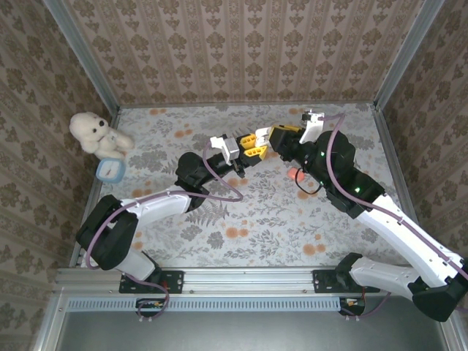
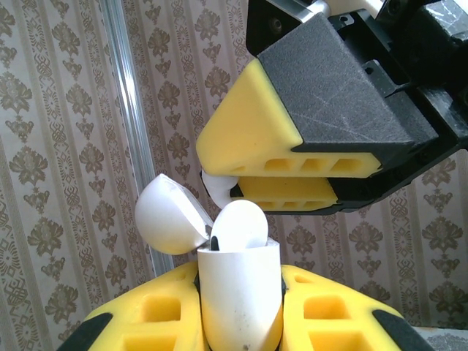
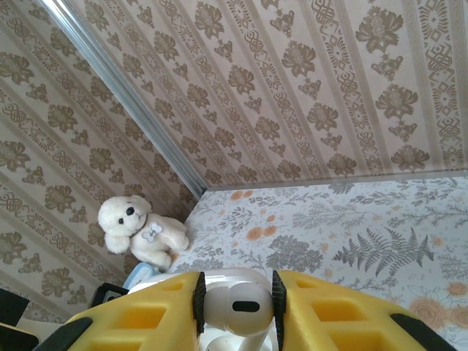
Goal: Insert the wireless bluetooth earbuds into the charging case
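In the left wrist view, the left pincer (image 2: 241, 284) sits at the bottom centre of the frame, its yellow fingers pressed against both sides of the white charging case (image 2: 238, 311), which it holds upright. The case's lid (image 2: 167, 216) hangs open towards the left. The right pincer (image 3: 234, 291) comes in from the upper right of that frame. In its own wrist view, at the bottom centre, we see it pinching a white earbud (image 3: 235, 313) between its two yellow fingers. The earbud is directly above the open mouth of the case, and a rounded white shape rests in that mouth, touching the rim. We cannot tell whether this shape is the pinched bud or a second one. In the top view both pincers meet just above the middle of the frame, over the flowered desk (image 1: 256, 219). A small orange-red object (image 1: 295, 174) lies on the desk to their lower right, apart from both.
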`<act>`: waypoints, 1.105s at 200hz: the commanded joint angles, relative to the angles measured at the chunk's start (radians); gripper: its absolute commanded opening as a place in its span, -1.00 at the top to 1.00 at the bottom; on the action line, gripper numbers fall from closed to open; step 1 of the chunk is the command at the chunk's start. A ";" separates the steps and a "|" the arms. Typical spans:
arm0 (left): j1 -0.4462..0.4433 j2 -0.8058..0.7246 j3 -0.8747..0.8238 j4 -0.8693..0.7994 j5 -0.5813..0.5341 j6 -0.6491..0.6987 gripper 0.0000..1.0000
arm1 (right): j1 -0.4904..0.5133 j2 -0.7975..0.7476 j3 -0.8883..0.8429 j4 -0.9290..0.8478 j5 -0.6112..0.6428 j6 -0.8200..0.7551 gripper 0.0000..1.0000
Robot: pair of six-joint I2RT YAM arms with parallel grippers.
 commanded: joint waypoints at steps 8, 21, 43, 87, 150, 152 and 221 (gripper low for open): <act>-0.001 -0.002 0.039 0.053 0.006 0.003 1.00 | 0.007 -0.002 -0.008 0.017 0.016 -0.018 0.35; -0.001 -0.003 0.040 0.053 0.008 0.002 1.00 | 0.008 0.001 -0.009 0.014 0.018 -0.022 0.35; -0.002 -0.002 0.042 0.053 0.008 -0.002 1.00 | 0.007 0.004 -0.012 0.014 0.022 -0.029 0.35; -0.002 0.000 0.044 0.053 0.012 -0.005 1.00 | 0.009 0.014 -0.017 0.018 0.036 -0.043 0.35; -0.002 0.004 0.046 0.053 0.012 -0.008 1.00 | 0.009 0.021 -0.022 0.025 0.032 -0.074 0.36; -0.001 0.003 0.046 0.054 0.012 -0.008 1.00 | 0.009 0.021 -0.022 0.024 0.030 -0.076 0.36; -0.001 0.004 0.054 0.051 0.007 -0.003 1.00 | 0.038 0.000 -0.046 0.035 0.004 -0.114 0.37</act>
